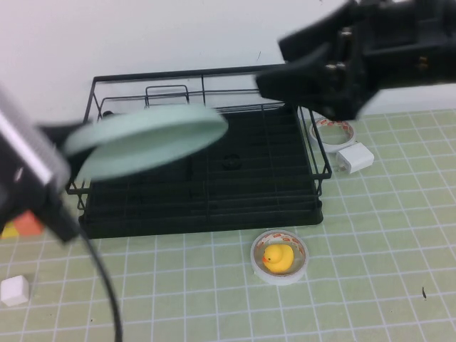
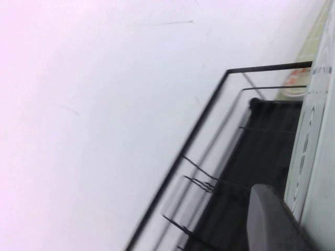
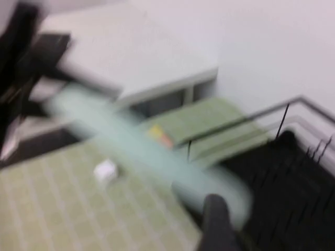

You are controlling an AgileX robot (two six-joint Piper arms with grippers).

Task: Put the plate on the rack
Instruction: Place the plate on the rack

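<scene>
The pale mint-green plate (image 1: 153, 137) is held tilted in the air over the left part of the black wire rack (image 1: 214, 206). My left gripper (image 1: 65, 146) is shut on the plate's left rim. In the left wrist view the plate's underside (image 2: 316, 151) lies against a grey finger (image 2: 269, 222), with the rack (image 2: 261, 136) behind. My right gripper (image 1: 274, 63) is open and empty, raised over the rack's back right corner. The right wrist view shows the blurred plate (image 3: 141, 151) and the rack (image 3: 293, 183).
A white tape roll (image 1: 280, 257) with a yellow duck (image 1: 278, 256) inside lies in front of the rack. Another tape roll (image 1: 333, 132) and a white block (image 1: 355, 157) lie at the rack's right. A white cube (image 1: 14, 290) and orange-yellow block (image 1: 21, 225) lie at the left.
</scene>
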